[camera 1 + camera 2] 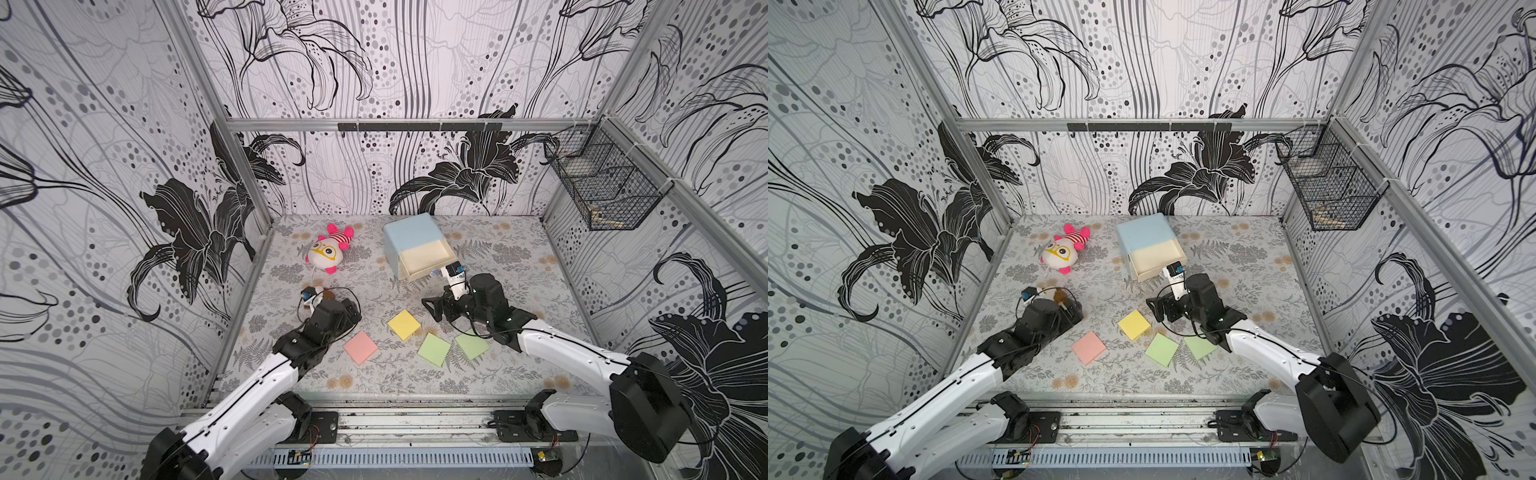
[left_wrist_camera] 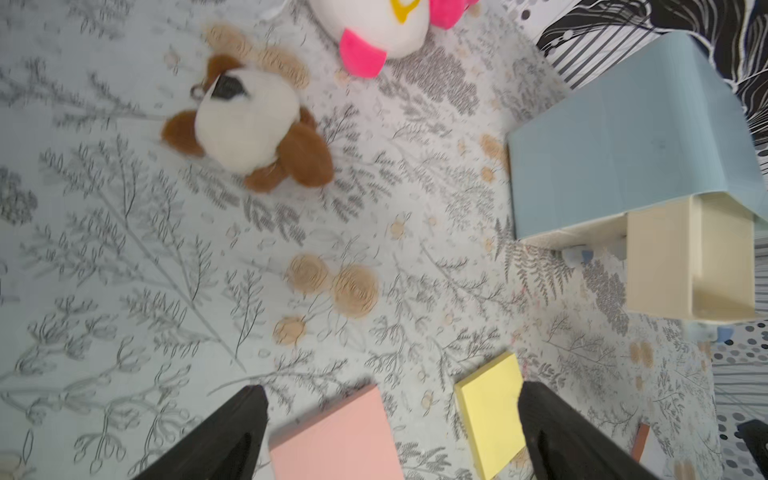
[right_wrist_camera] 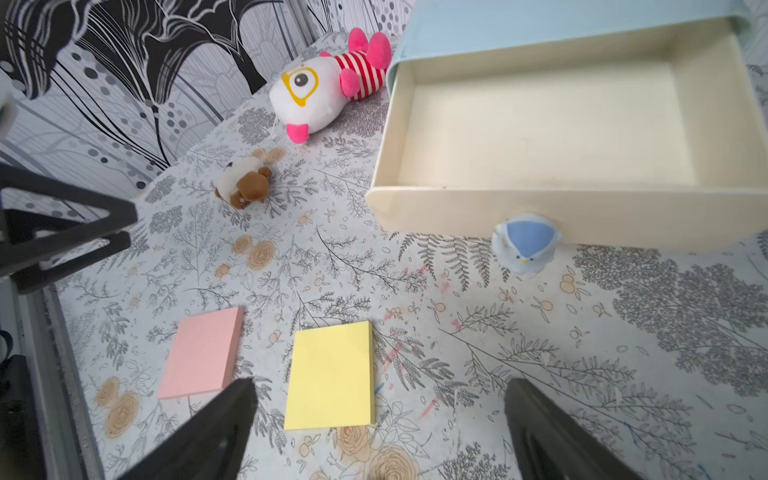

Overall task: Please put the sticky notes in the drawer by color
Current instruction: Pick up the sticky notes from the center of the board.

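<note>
Green notes [image 1: 434, 349], both top views only

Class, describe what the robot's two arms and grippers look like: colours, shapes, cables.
The left arm and right arm have smooth white link shells joined by bulky black joint housings. Thin black cables run along them and loop at the wrists. The left gripper and right gripper each end in two matte black, wedge-shaped fingers.
</note>
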Controlling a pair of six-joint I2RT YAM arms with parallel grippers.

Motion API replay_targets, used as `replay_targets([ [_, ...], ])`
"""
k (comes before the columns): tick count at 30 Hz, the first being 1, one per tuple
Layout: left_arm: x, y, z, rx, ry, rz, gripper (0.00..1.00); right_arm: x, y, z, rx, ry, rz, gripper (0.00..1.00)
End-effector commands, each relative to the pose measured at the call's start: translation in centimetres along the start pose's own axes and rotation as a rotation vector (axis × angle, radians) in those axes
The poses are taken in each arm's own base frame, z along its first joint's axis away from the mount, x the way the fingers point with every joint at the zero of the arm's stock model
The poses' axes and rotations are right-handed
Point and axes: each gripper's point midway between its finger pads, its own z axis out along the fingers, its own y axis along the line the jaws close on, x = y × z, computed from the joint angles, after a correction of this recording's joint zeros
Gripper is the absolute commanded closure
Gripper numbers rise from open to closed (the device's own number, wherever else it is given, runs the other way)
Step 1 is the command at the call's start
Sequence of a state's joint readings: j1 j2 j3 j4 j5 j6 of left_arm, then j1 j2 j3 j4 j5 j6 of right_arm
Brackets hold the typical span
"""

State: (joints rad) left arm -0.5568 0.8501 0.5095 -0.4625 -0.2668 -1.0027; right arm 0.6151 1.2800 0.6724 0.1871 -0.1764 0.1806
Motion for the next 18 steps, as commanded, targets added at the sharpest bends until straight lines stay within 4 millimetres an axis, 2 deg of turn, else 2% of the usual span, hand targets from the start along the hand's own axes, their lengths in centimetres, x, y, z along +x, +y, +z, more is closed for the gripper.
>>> replay_targets([
  [1, 4.3, 3.0, 0.5, -0.044, 0.110, -0.130, 0.03, -1.5, 0.5, 0.9, -0.021, -0.027, -0.025, 0.01],
  [4, 6.4, 2.9, 1.3, 0.000, 0.159, -0.171, 0.09, -1.5, 0.5, 1.8, -0.029, -0.015, -0.013, 0.01],
  [10, 7.8, 1.8, 2.7, 0.034, 0.207, -0.187, 0.13, -1.5, 0.5, 2.4, -0.031, -0.008, 0.011, 0.01],
  [18, 7.8, 0.1, 3.9, 0.064, 0.211, -0.193, 0.17, -0.5, 0.0, 2.0, -0.008, 0.000, 0.042, 0.01],
])
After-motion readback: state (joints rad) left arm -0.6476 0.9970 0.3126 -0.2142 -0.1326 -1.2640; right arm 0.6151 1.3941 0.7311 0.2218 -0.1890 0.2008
